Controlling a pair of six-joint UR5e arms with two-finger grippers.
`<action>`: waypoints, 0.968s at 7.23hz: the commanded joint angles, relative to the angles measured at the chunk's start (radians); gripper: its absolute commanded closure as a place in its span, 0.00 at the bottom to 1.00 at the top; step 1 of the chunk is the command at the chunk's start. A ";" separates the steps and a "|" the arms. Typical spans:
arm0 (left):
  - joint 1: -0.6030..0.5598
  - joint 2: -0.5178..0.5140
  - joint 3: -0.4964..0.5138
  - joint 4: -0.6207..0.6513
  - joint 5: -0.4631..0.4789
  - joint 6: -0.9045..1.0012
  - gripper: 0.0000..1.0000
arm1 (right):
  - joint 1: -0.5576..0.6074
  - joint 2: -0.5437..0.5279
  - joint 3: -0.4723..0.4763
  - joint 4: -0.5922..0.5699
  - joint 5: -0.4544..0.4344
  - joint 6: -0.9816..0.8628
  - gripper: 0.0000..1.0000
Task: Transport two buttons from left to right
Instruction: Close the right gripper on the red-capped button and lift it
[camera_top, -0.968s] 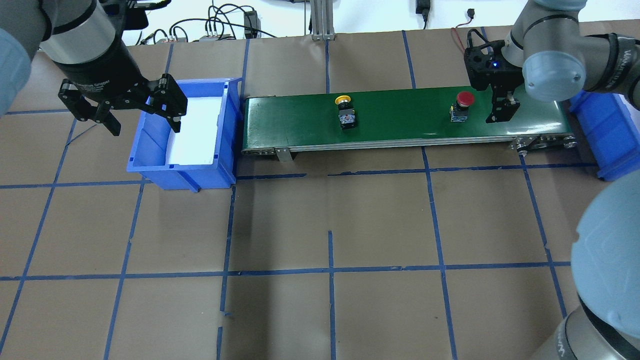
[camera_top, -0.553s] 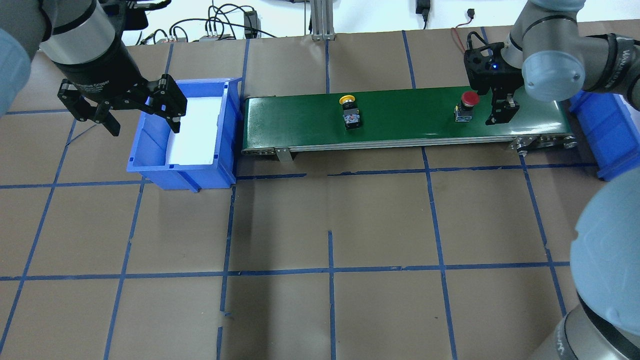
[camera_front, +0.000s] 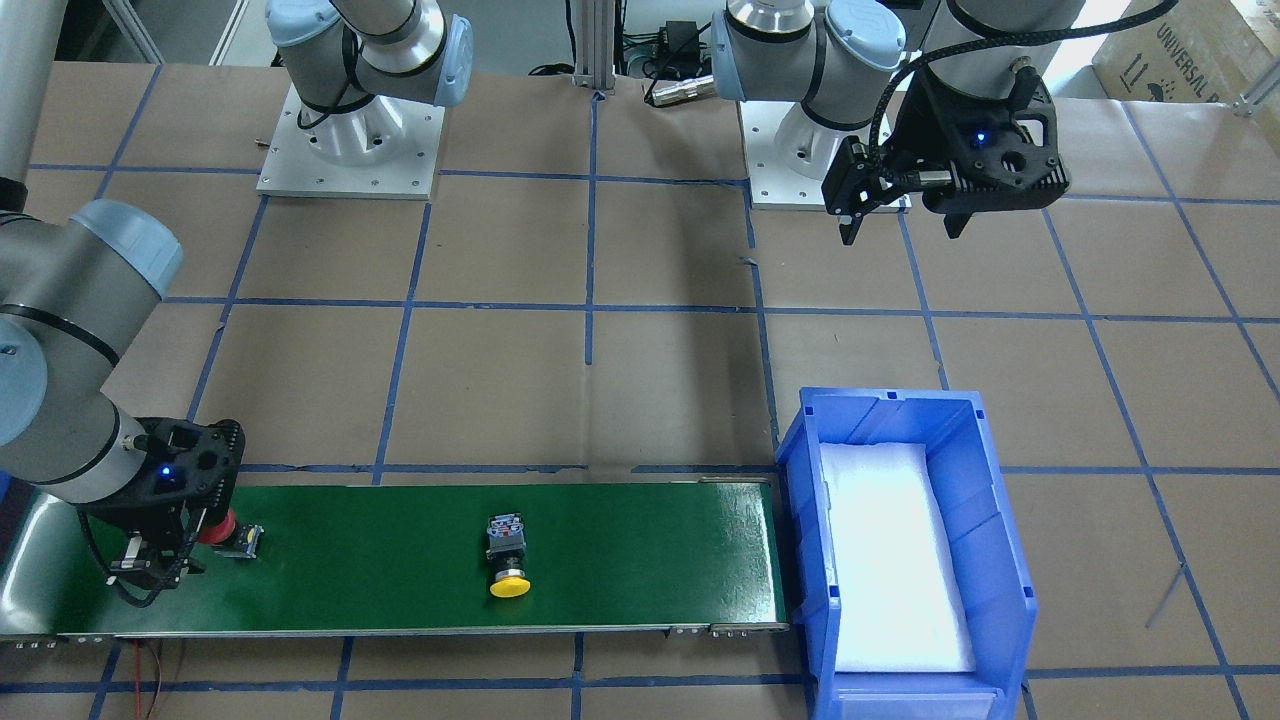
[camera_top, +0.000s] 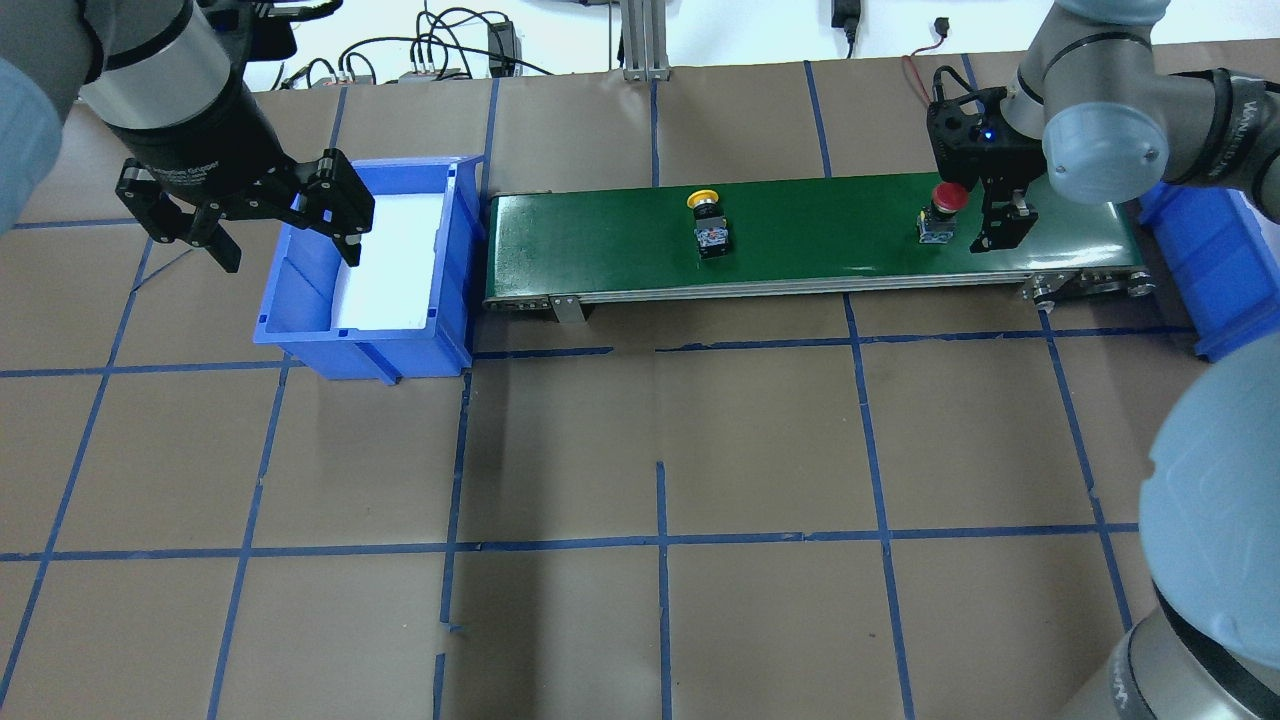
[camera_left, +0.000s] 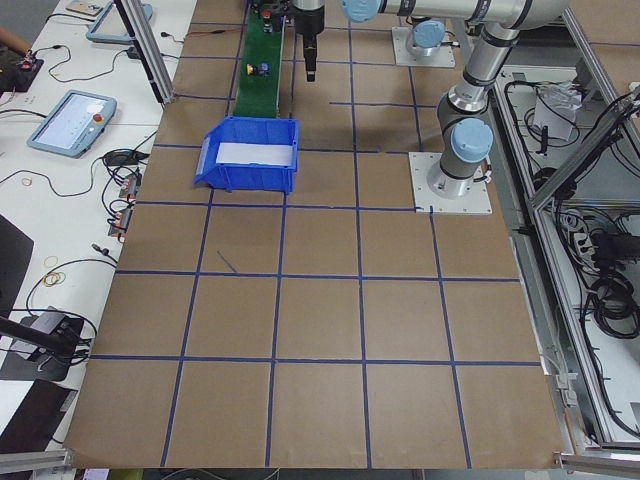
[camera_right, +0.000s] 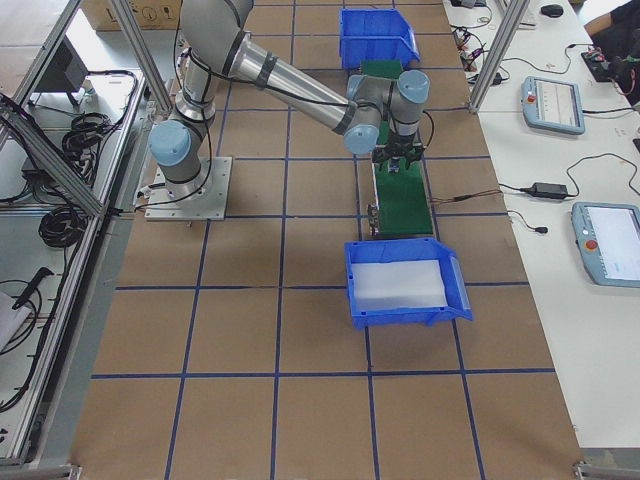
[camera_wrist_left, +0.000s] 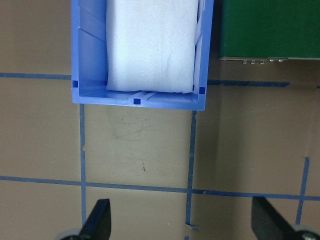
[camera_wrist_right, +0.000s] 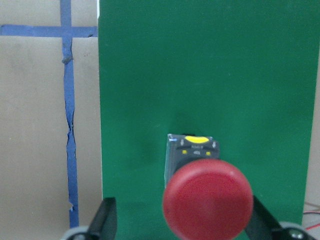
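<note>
The red button (camera_top: 944, 198) lies on the green belt (camera_top: 820, 262) near its right end. In the right wrist view the red cap (camera_wrist_right: 207, 204) sits in line with the gap of my open right gripper (camera_wrist_right: 184, 226), just ahead of the fingertips. My right gripper (camera_top: 995, 208) hangs low over the belt, just to the right of the red button (camera_front: 221, 528). The yellow button (camera_top: 708, 204) lies at mid-belt (camera_front: 508, 584). My left gripper (camera_top: 287, 245) is open and empty, high over the bare table in front of the left bin.
A blue bin (camera_top: 360, 345) with a white foam liner stands at the belt's left end, and shows in the left wrist view (camera_wrist_left: 140, 100). A second blue bin (camera_top: 1215, 265) stands past the belt's right end. Cables lie along the table's far edge.
Both buttons have ridden to the right on the belt, and the red one has come up to my right gripper. Neither arm has visibly moved.
</note>
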 joint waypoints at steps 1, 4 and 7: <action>0.000 0.000 -0.001 0.000 -0.002 0.000 0.00 | 0.000 0.001 -0.001 0.002 0.002 0.002 0.10; 0.003 0.000 0.002 0.000 -0.002 0.002 0.00 | 0.000 0.001 -0.001 0.002 0.002 0.002 0.11; 0.006 0.000 0.003 0.002 -0.002 0.002 0.00 | -0.001 0.004 -0.002 0.000 0.000 0.008 0.49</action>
